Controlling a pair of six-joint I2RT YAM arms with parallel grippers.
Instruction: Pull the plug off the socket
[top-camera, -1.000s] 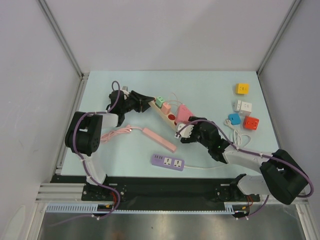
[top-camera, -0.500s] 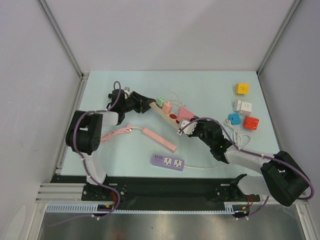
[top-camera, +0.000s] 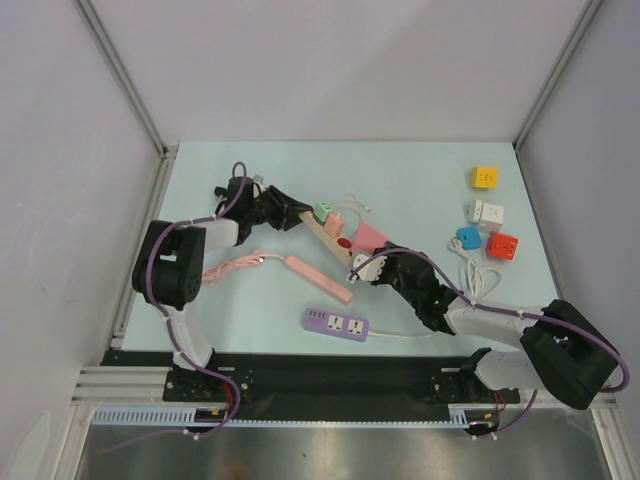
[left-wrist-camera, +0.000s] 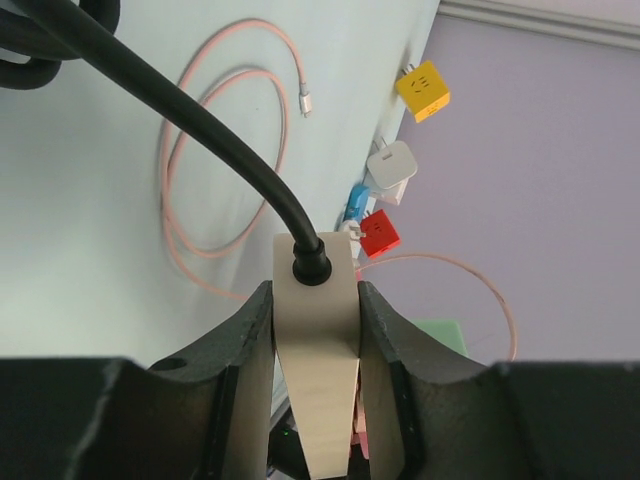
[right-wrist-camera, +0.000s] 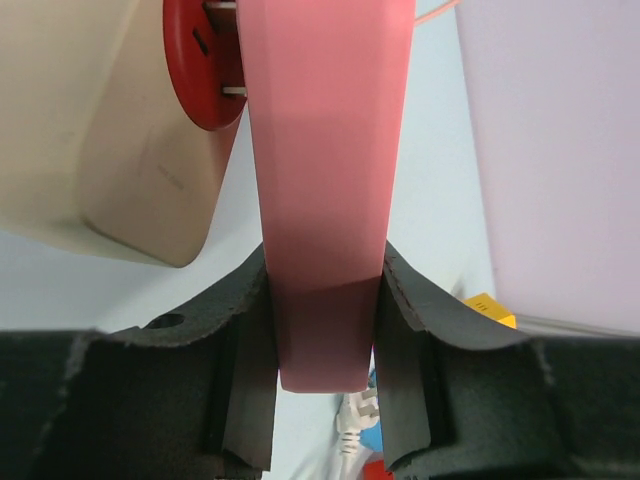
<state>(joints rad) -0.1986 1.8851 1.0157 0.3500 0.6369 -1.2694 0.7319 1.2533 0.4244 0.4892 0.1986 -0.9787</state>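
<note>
Pink plug (right-wrist-camera: 325, 180) front and centre in the right wrist view, and the right tool (right-wrist-camera: 325, 265) is clamped hard on its two sides! Bare metal prongs bridge the narrow gap between it and a red socket face (right-wrist-camera: 195, 70) on the cream power strip (right-wrist-camera: 90, 130), a detail the overhead camera is too far off to catch.

From above, a purple power strip (top-camera: 336, 324) lies nearest the arm bases, then a pink power strip (top-camera: 318, 279), both flat on the desk (top-camera: 420, 180). Further back, a green plug (top-camera: 322, 211) sits on the cream power strip just past the pink plug.

In the left wrist view, the left tool (left-wrist-camera: 315, 295) is squeezed onto that strip's end, right where a black cable (left-wrist-camera: 200, 130) enters. Far beyond lie a red adapter (left-wrist-camera: 380, 232), a white adapter (left-wrist-camera: 391, 168) and a yellow adapter (left-wrist-camera: 423, 90).
</note>
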